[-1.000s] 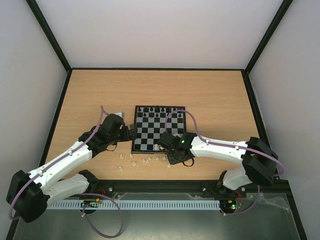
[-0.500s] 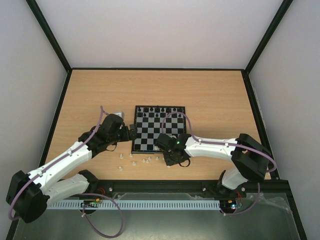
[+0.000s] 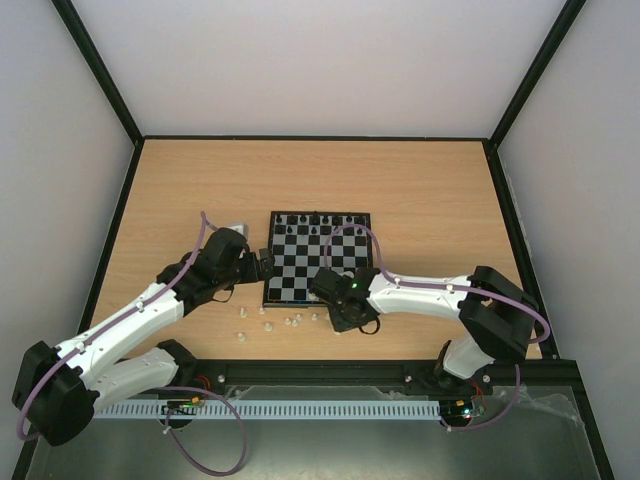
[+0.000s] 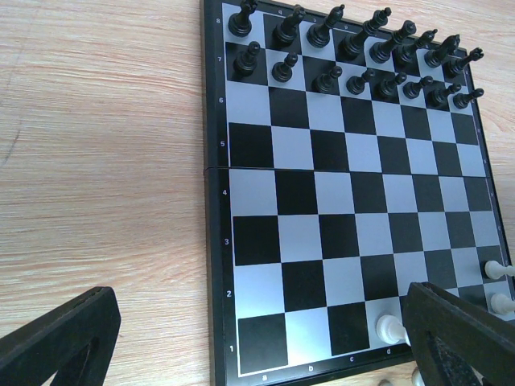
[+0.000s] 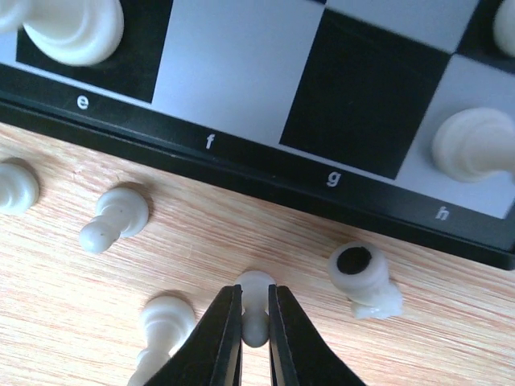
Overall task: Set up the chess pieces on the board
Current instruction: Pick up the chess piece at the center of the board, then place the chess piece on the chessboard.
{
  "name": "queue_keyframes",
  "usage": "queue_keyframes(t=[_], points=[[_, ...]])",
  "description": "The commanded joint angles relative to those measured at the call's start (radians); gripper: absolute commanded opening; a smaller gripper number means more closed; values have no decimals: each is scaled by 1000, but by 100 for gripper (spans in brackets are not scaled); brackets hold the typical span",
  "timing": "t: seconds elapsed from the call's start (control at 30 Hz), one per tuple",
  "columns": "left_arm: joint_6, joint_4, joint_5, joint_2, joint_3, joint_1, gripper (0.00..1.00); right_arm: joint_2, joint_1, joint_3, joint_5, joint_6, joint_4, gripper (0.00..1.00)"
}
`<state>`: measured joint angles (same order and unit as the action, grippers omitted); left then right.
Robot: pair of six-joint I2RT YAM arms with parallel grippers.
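Board on desk, ahead of both hands; black pieces fill its far two ranks, few white pieces on near ranks. Left hand fingers spread wide. Right hand clamped on one white piece off-board, its base in view; loose white pieces lie either side.

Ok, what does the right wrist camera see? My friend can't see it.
The right gripper pinches a small white piece on the wooden table, just off the board edge by letters f and g. Nearby lie other white pieces.
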<state>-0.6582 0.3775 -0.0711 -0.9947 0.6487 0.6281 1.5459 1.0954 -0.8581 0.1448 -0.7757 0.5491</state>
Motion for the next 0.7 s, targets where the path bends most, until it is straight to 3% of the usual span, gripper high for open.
queue_keyframes(t=[0.0,0.27,0.67], points=[[4,0,2,3,5,3,100,-23,2,-70,73,2,109,9],[3,-1,2,10,1,3,99,-39,-114,-180,93,100,141,9],[3,-8,0,-1,-4,3,99,90,-225,-215,63,199,90,9]])
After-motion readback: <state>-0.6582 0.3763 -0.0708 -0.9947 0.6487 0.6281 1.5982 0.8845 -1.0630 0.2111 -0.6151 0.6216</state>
